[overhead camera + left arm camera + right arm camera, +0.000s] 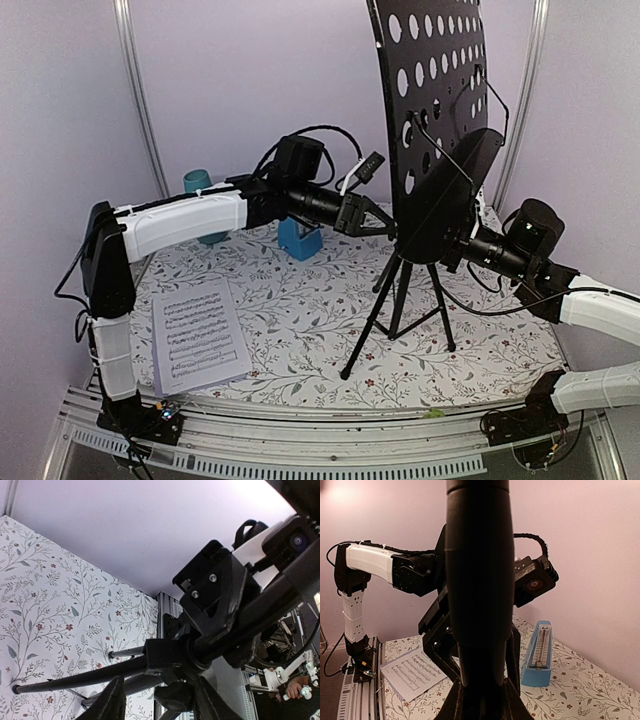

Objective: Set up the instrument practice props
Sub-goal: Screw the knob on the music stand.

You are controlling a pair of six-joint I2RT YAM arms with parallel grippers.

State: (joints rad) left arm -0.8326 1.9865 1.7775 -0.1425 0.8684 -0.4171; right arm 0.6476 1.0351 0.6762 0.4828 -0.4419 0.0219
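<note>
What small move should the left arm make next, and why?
Probably draw the left gripper back from the music stand: its jaws stand open at the hub, the right gripper holds the post, and the sheet music lies on the table.

**No legible text in any view.** No word, brand, label or number can be read. Seen from the right gripper (pixel 482 702), the sheet-music page (pixel 412 672) lies beyond its jaws to your left. It carries printed staves, but the notes and any title are too small to read. The blue metronome (pixel 537 655), beyond the jaws to your right, bears a graduated scale, with no figure legible.
</note>
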